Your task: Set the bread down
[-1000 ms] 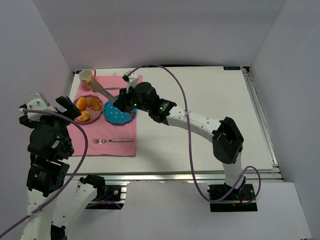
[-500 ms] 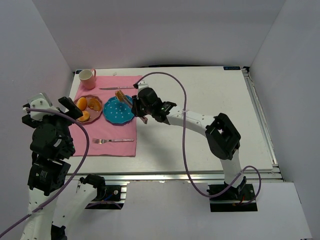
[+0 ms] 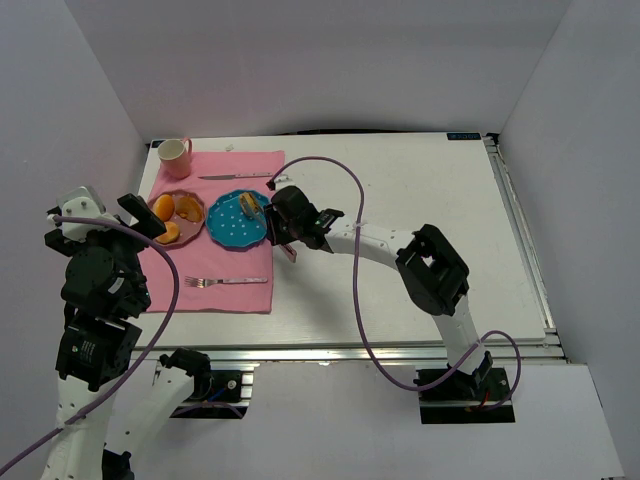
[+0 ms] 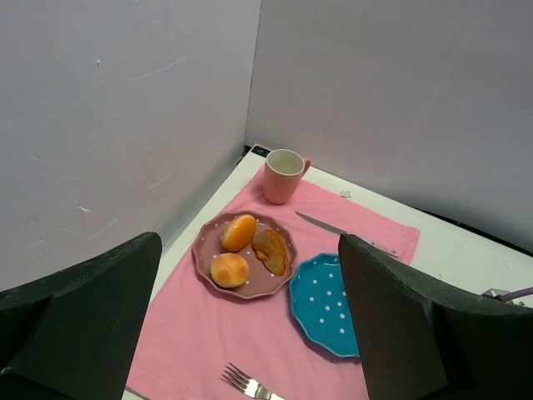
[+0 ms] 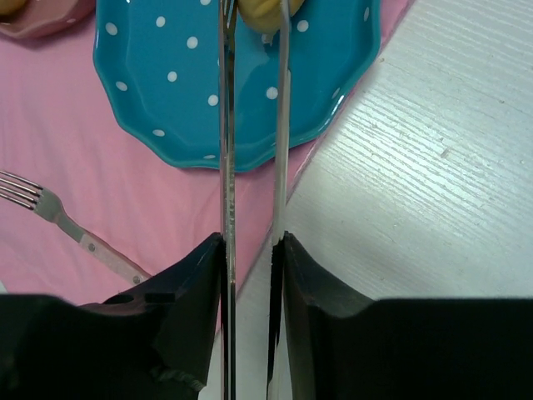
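My right gripper (image 5: 250, 246) is shut on a pair of metal tongs (image 5: 226, 125). At the top edge of the right wrist view, the tongs' tips pinch the bread (image 5: 265, 10), a small golden roll. It hangs low over the far right part of the blue dotted plate (image 5: 166, 83); I cannot tell if it touches. From above, the bread (image 3: 248, 204) shows over that plate (image 3: 228, 230), with the right gripper (image 3: 283, 226) just right of it. My left gripper (image 4: 250, 325) stands open and empty, high above the pink mat (image 4: 191, 333).
A pink plate (image 4: 204, 262) holds two orange rolls (image 4: 240, 232) and a brown piece (image 4: 271, 248). A pink cup (image 4: 283, 175) and a knife (image 4: 333, 229) lie at the mat's far side. A fork (image 3: 230, 281) lies near its front edge.
The right arm came down and drew back from near the pink plate. The tongs now carry the bread low over the blue plate. The left arm has barely moved.
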